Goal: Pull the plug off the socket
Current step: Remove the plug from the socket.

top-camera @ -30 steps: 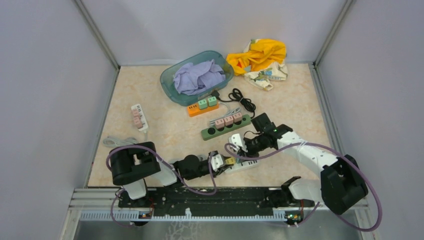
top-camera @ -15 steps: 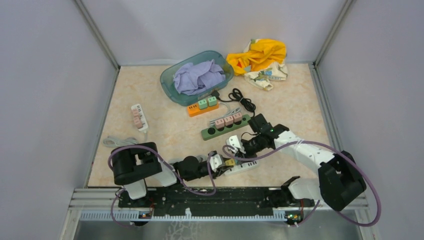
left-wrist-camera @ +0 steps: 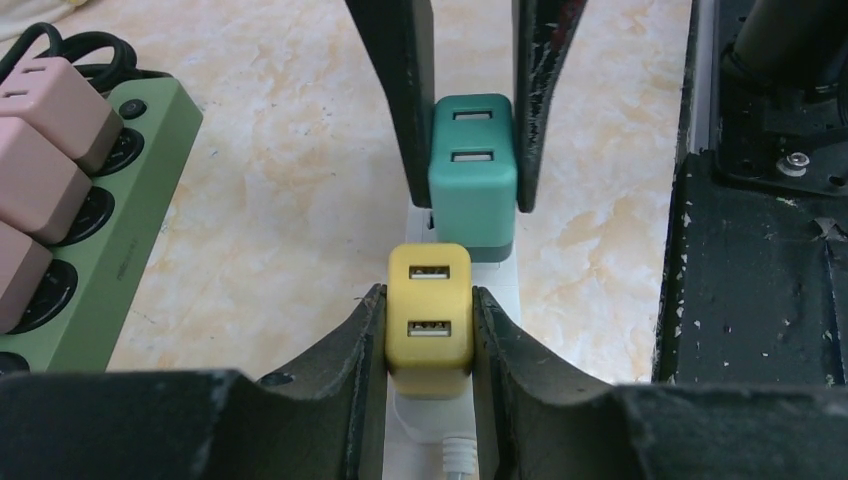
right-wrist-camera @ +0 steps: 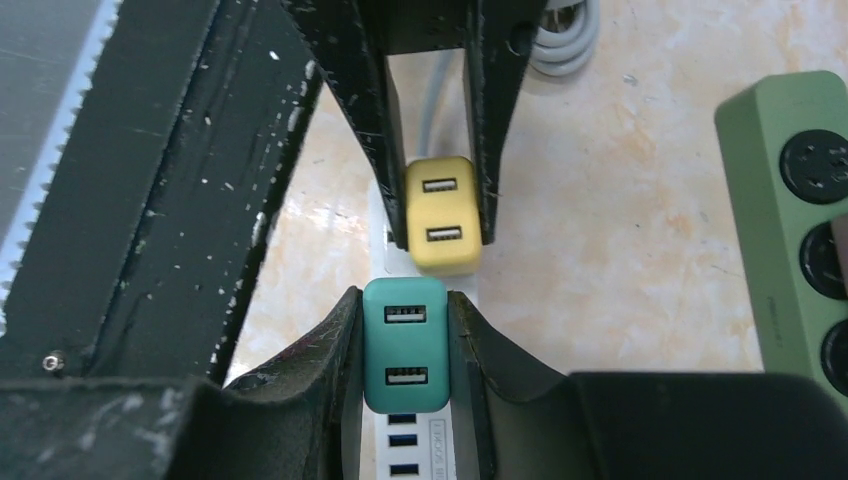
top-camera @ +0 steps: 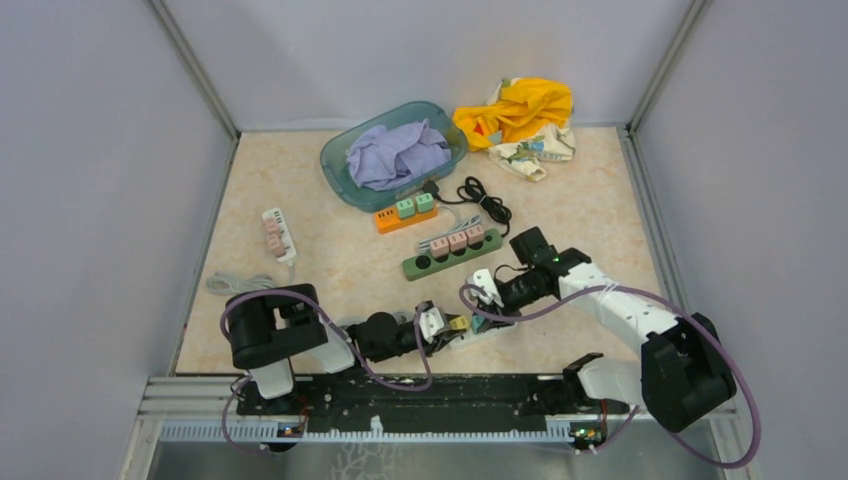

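At lower centre, the left gripper (left-wrist-camera: 428,312) is reaching flat rightward, clamping the yellow plug (left-wrist-camera: 429,340) on the white power strip (right-wrist-camera: 408,458). The right gripper (right-wrist-camera: 405,330) is angling down opposite, clamping the adjacent teal plug (right-wrist-camera: 404,375). A green power strip (top-camera: 452,252) is lying just beyond.

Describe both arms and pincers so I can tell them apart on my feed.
They match: left arm and right arm have white link shells, black rounded joint housings, and a loose purple cable looping alongside. Left pincer and right pincer each have two black tapered fingers, scuffed with pale scratches.
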Tool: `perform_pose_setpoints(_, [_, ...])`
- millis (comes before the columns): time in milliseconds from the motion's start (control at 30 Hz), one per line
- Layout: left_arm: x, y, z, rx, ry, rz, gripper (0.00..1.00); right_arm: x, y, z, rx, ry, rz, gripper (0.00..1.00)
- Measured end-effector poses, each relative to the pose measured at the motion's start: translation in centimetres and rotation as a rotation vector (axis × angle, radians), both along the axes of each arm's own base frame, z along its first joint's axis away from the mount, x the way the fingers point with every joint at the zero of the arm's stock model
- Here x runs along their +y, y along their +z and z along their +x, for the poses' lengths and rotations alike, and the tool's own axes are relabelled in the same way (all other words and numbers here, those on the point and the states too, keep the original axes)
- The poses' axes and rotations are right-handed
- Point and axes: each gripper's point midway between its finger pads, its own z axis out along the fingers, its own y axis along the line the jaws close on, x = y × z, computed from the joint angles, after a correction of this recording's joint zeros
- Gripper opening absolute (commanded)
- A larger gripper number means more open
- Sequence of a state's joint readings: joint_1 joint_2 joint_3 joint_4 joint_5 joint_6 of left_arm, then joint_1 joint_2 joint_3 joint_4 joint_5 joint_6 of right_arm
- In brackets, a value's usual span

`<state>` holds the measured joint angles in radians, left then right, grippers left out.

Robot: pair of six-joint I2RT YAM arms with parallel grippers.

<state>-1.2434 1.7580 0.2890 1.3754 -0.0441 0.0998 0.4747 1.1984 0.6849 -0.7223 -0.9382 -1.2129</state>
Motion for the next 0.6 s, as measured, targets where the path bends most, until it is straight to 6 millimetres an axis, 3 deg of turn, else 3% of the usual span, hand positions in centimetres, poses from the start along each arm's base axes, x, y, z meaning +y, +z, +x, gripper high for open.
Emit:
perform_pose_setpoints(300, [0.1, 0.0, 0.3, 0.002, 0.017, -0.001, 0.00, 0.8, 0.0, -1.5, 0.076, 0.026, 0.003, 0.00])
perform_pose_setpoints(600, [0.0, 0.0, 0.4, 0.007, 0.023, -0.002, 0.00, -0.1, 1.7, 0.4, 0.083, -0.042, 0.011, 0.00])
